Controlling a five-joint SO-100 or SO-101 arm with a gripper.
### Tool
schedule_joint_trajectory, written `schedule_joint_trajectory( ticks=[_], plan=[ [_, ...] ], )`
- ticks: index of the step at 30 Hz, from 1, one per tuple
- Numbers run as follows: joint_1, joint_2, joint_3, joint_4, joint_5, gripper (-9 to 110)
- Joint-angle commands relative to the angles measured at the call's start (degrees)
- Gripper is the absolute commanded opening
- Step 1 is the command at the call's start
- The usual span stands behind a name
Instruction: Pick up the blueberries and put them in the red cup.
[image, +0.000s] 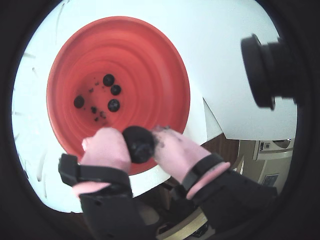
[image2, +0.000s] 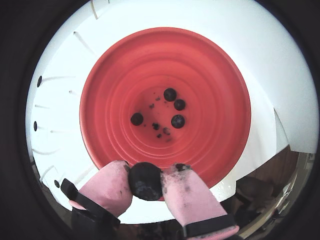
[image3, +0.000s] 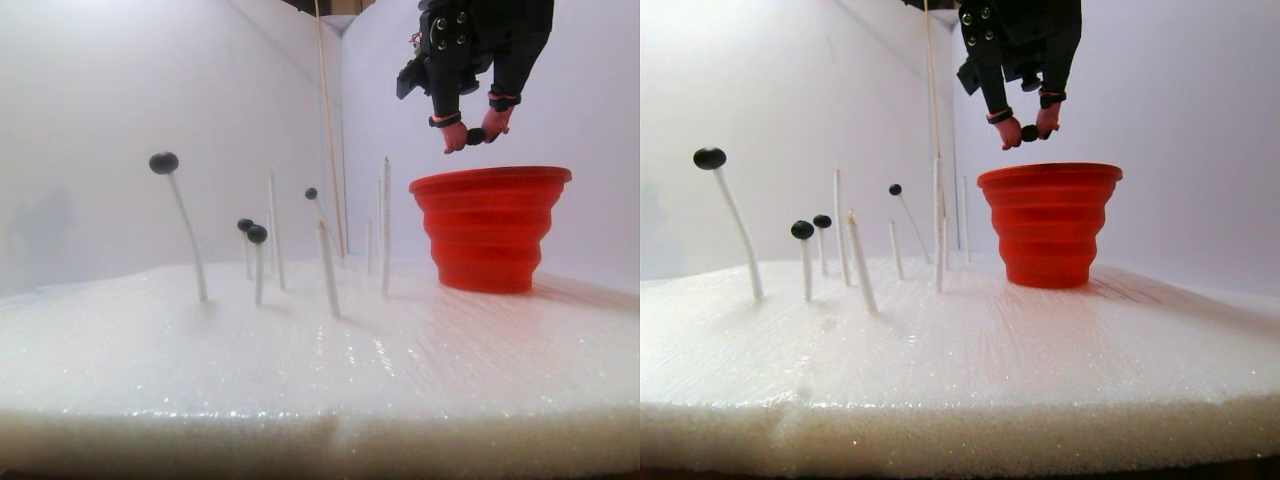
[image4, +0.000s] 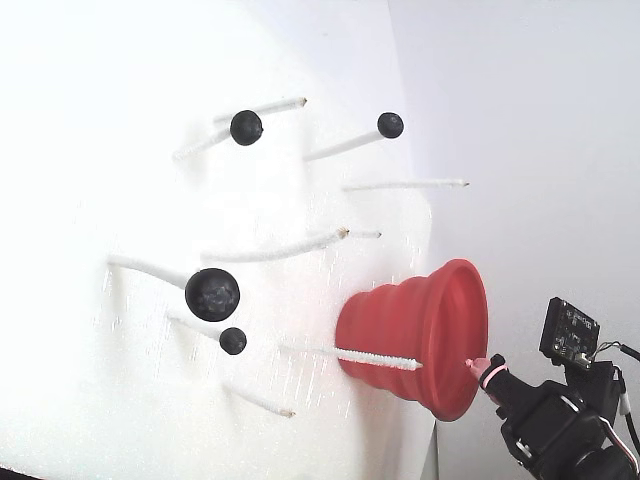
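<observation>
My gripper (image: 138, 141) is shut on one large black-blue blueberry (image: 140, 146), pinched between its pink fingertips (image2: 112, 182). It hangs above the near edge of the red cup (image2: 210, 90), a little over the rim in the stereo pair view, where the gripper (image3: 474, 134) is over the left part of the cup (image3: 490, 235). Several small blueberries (image2: 177, 121) lie on the cup's floor. Other blueberries sit on stick tips: a large one (image3: 163, 162) and smaller ones (image3: 257, 234), also shown in the fixed view (image4: 212, 294).
Thin white sticks (image3: 385, 225), some bare, stand in the white foam base (image3: 300, 350) left of the cup. White walls close in the back and sides. A black camera module (image: 265, 70) juts in beside the gripper.
</observation>
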Motion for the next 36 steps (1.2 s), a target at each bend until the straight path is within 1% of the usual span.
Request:
schedule_joint_trajectory(
  ticks=[1,3,7,9,36],
  plan=[
    [1.1,-0.1,-6.8,-1.9,-0.5,11],
    [1.3,-0.6,-7.0,-2.5,-0.5,12],
    [1.3,-0.7,-7.0,-2.9,-0.3,19],
    [1.0,0.2,-6.6,-2.9,-0.2,20],
    [-8.8,17.5,-1.0,14.9,2.0,16]
  ],
)
